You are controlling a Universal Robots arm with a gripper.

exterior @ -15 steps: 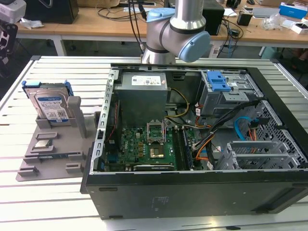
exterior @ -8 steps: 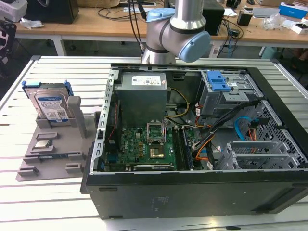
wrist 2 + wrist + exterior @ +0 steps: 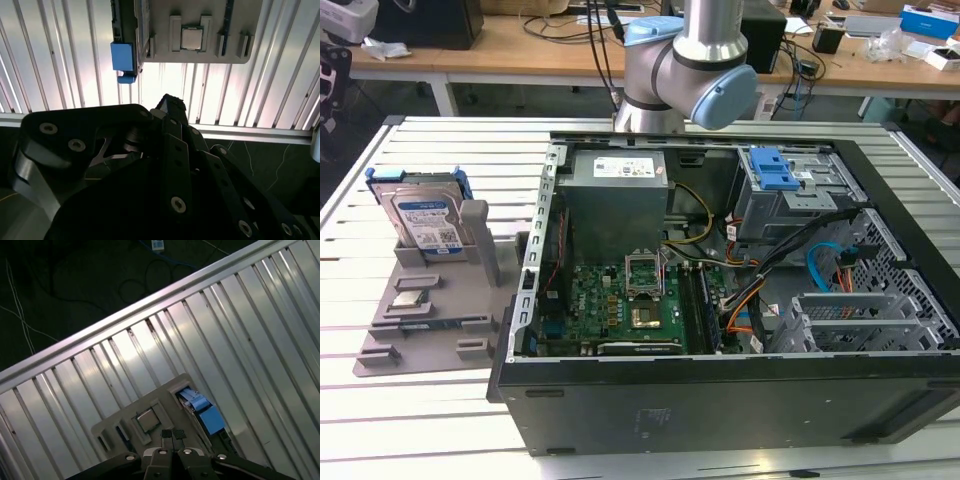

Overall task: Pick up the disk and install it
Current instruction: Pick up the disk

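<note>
The disk [image 3: 423, 217], a silver drive with a white-and-blue label in a blue bracket, stands on edge in a grey holder [image 3: 430, 325] at the exterior view's left, outside the computer case. In the first wrist view my gripper [image 3: 172, 434] is shut with nothing between its pads, and it hovers above the holder with the disk's blue bracket [image 3: 210, 419] just beside it. The second wrist view shows the gripper [image 3: 170, 102] as a dark bulk, apart from the disk's blue bracket [image 3: 123, 55].
A small square silver CPU chip [image 3: 408, 299] [image 3: 191, 38] [image 3: 146, 420] lies flat on the holder. The open computer case [image 3: 720, 380] sits at the exterior view's right, with a motherboard, a grey power supply [image 3: 617, 195], cables and a blue-latched drive cage [image 3: 775, 172]. The table is ribbed metal [image 3: 240, 330].
</note>
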